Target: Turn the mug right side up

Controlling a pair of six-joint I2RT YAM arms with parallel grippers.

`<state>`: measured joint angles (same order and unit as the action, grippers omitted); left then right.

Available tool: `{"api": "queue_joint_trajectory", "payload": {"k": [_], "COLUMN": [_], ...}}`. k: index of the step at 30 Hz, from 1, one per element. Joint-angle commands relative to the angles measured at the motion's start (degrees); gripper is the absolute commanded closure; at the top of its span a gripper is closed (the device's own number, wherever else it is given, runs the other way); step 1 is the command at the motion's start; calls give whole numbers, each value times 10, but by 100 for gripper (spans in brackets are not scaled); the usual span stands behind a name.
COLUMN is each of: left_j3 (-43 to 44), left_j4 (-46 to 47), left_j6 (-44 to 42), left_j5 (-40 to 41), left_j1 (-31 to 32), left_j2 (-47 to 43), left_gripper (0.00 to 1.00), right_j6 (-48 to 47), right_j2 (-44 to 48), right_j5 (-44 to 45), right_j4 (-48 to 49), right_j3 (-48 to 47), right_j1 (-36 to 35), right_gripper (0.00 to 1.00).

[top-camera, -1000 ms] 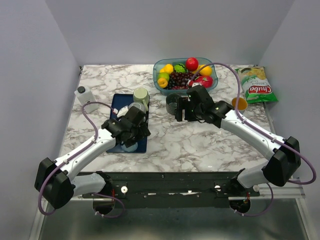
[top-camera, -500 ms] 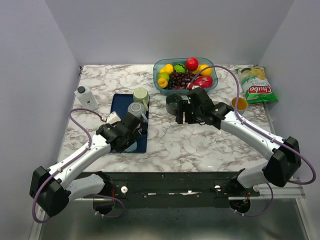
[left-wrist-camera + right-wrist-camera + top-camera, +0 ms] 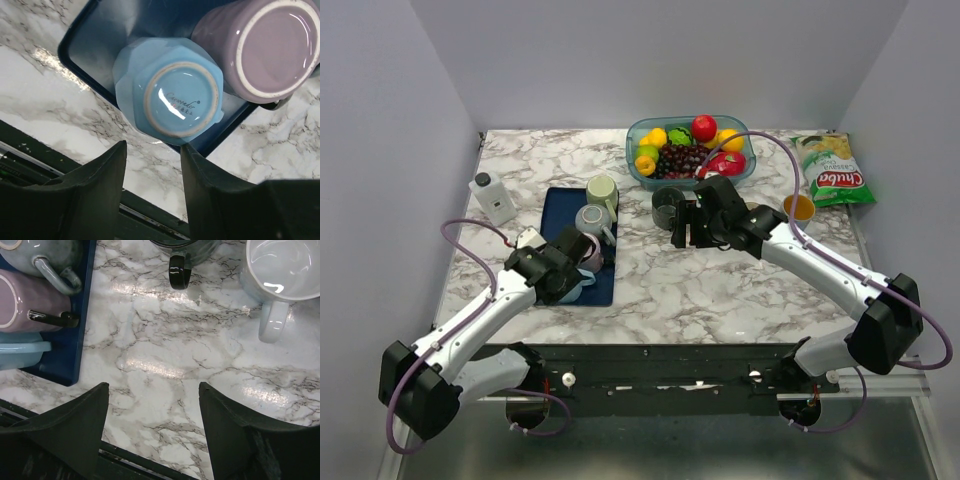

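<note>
A light blue mug [image 3: 170,97] stands upside down at the near end of the navy tray [image 3: 95,30], its base facing the left wrist camera. A purple mug [image 3: 270,47], also upside down, stands right beside it. My left gripper [image 3: 152,150] hovers above the blue mug's near edge, jaws partly apart with nothing between them. In the top view the left gripper [image 3: 570,275] covers most of the blue mug. My right gripper [image 3: 152,390] is open over bare marble, with nothing between its fingers.
Further back on the tray [image 3: 560,205] are a grey-blue mug [image 3: 592,218] and a green mug [image 3: 603,190]. A black mug [image 3: 182,250] and an upright white mug [image 3: 280,265] stand right of the tray. Fruit bowl [image 3: 690,150], chips bag [image 3: 832,172], orange cup [image 3: 799,208] and white bottle [image 3: 492,197] ring the back.
My left arm has drawn back toward the near left, from over the tray's middle to its near end, and its jaws have narrowed. The right arm has hardly moved.
</note>
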<state>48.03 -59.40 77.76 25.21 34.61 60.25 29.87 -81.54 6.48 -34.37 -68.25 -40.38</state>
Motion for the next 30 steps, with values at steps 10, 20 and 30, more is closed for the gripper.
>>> {"api": "queue_joint_trajectory", "payload": {"k": [10, 20, 30], "left_j3": [-34, 5, 87], "left_j4": [88, 39, -37], "left_j6": [-10, 188, 278], "left_j5": [-68, -30, 10], "left_j1": [-22, 1, 5], "left_j2": [-46, -10, 120], "left_gripper": [19, 13, 11], "right_j6": [4, 3, 5], "right_j2": [19, 35, 78], "right_j5": [-11, -16, -24], "right_j4": [5, 4, 14], "right_j3": [10, 20, 67], "right_j1": [3, 2, 4], "right_gripper": [21, 21, 21]}}
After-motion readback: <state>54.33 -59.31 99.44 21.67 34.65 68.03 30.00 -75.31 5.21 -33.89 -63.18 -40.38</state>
